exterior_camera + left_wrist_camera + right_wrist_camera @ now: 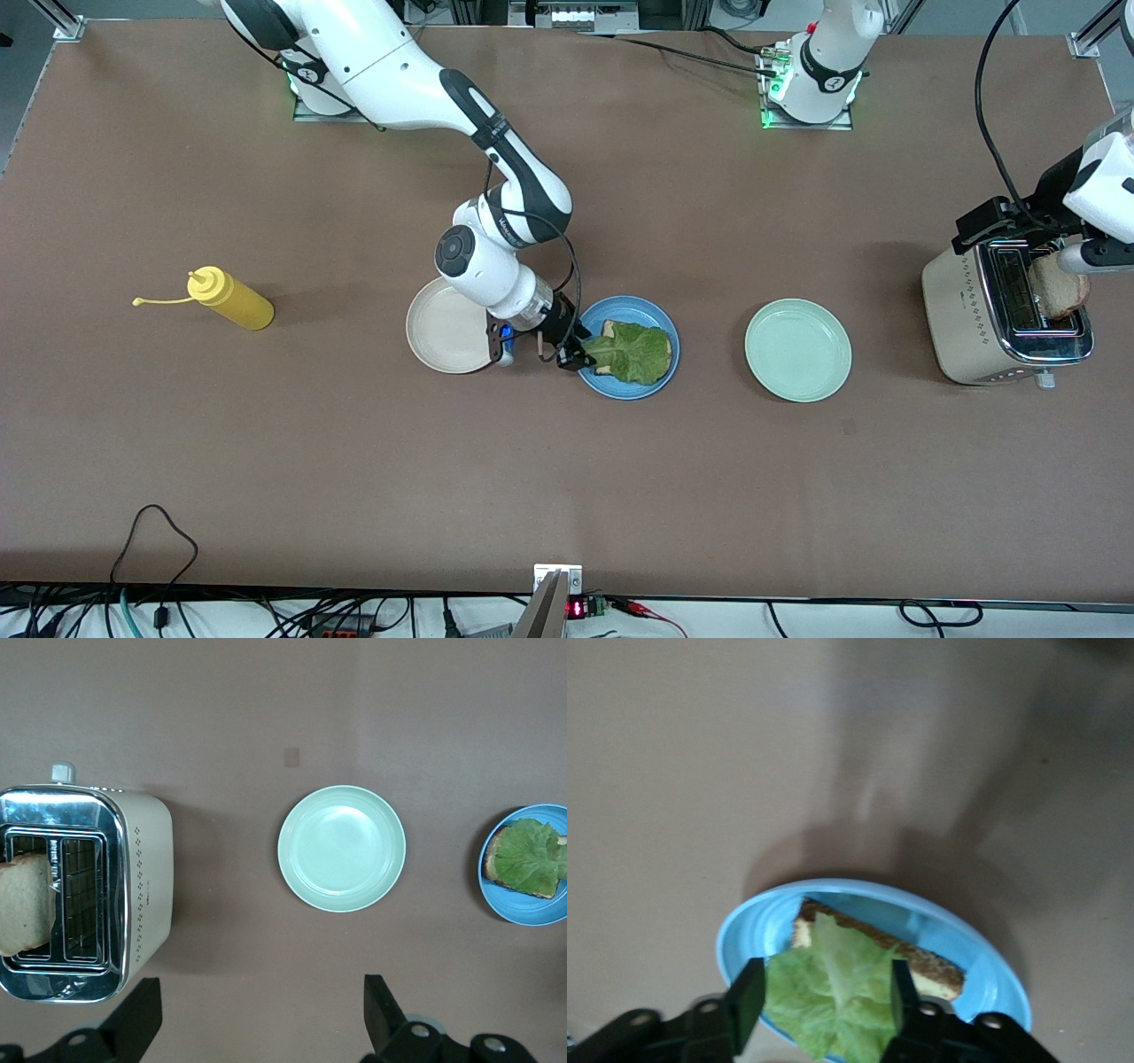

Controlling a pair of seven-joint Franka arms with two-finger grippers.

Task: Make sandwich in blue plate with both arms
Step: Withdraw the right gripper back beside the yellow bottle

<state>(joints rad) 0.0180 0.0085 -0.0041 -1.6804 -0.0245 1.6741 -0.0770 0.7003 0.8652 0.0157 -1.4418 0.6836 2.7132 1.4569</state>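
Brown matte surface (567, 478) fills nearly whole front view, evenly lit, soft shadows. Aluminium frame posts (62, 19) at corners by robot bases. Grey floor strip (11, 97) visible past surface edge at right arm's end. Tangle of black cables (151, 540) and small red-digit display (577, 609) along edge nearest front camera.

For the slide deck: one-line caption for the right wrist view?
Right gripper open astride the lettuce leaf laid on a toast slice in the blue plate.
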